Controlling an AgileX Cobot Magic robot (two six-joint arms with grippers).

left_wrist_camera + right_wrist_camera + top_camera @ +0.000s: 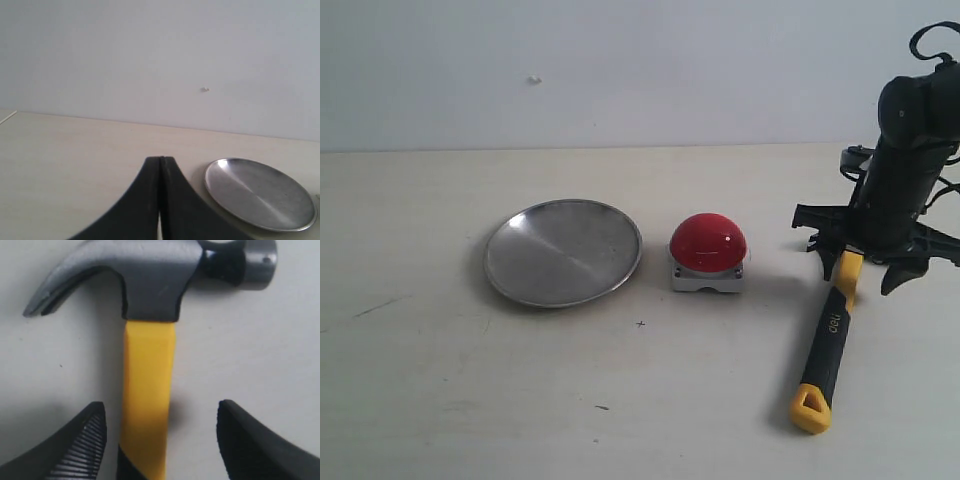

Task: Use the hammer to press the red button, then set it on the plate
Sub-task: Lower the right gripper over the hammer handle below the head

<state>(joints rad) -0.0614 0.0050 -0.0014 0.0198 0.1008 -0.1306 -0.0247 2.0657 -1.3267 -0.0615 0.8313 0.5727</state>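
The hammer [830, 340] lies flat on the table at the right, its yellow looped end toward the front and its head hidden under my right arm. In the right wrist view its dark steel head [150, 275] and yellow handle [147, 400] show plainly. My right gripper [161, 412] is open, its fingers straddling the handle just below the head, the handle closer to one finger. The red button [708, 243] sits mid-table on its grey base. The plate [563, 251] lies left of it, and shows as well beside my shut left gripper [161, 160].
A pale wall runs behind the table. Bare tabletop stretches in front of the plate and the button. Small dark specks [640, 323] mark the surface near the front.
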